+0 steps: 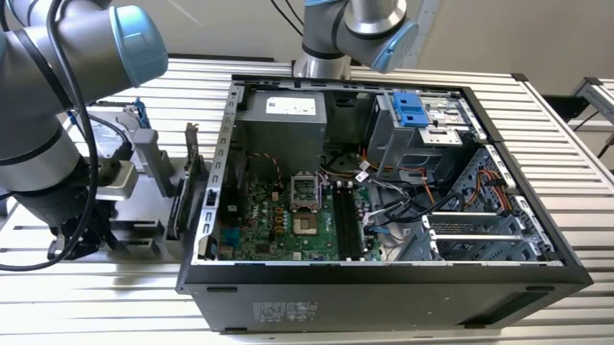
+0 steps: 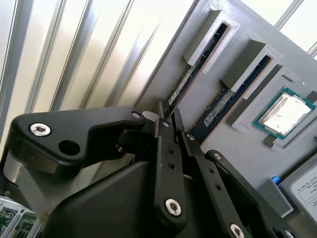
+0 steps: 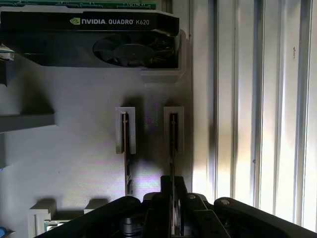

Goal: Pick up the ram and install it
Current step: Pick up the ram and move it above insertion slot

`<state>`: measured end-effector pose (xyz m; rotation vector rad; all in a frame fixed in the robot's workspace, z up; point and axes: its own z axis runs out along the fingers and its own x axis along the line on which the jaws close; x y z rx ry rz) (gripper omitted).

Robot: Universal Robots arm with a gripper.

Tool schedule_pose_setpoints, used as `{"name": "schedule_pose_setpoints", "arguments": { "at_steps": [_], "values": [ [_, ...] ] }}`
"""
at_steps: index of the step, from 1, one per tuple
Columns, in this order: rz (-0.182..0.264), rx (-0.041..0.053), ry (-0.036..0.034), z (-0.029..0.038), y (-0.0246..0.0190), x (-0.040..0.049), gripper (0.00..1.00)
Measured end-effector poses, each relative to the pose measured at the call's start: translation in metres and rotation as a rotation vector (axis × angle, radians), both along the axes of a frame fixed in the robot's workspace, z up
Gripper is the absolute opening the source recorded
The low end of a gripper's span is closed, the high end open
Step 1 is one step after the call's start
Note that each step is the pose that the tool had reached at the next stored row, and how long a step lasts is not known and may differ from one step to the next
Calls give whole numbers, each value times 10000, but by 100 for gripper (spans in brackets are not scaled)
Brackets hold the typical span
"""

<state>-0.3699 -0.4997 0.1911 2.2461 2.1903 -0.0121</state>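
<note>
- Arm (image 1: 57, 108) links, grey with blue caps, stand at the exterior view's left. They bend down over a grey holder (image 1: 134, 215) that lies on the ribbed metal table (image 1: 96, 302).
- Holder in the first wrist view (image 3: 74, 158): a graphics card (image 3: 99, 39) with a round fan sits at its far end. Two raised slots stand side by side nearer the camera.
- Each slot carries a memory stick set on edge. The second stick (image 3: 127, 144) is in the inner slot. The ram (image 3: 173, 144) is in the slot just beside the holder's edge, next to the bare table (image 3: 257, 124).
- The gripper (image 3: 173, 188) is down on the near end of the ram, jaws drawn in tight on either side of it and clenched on the board. The far end of the ram is seated in its slot.
- The second wrist view shows the same grasp. The gripper (image 2: 168, 116) meets the ram (image 2: 195, 74), with the second stick (image 2: 233, 96) apart from it in the neighbouring slot. A processor (image 2: 285, 111) lies flat in a pocket beyond that stick.
- Toward the exterior view's right, the open computer case (image 1: 384, 287) lies on its side on the table, well apart from the gripped stick.
- Inside the case, the green motherboard (image 1: 259, 215) shows its long black memory slots (image 1: 346, 223), and a blue drive bracket (image 1: 410, 108) sits in the far corner.
</note>
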Motion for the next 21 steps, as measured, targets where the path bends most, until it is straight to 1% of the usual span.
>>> {"name": "schedule_pose_setpoints", "arguments": {
  "at_steps": [12,21],
  "values": [
    [-4,1,-1,4,1,0,0],
    [-4,0,0,84,0,0,0]
  ]
}}
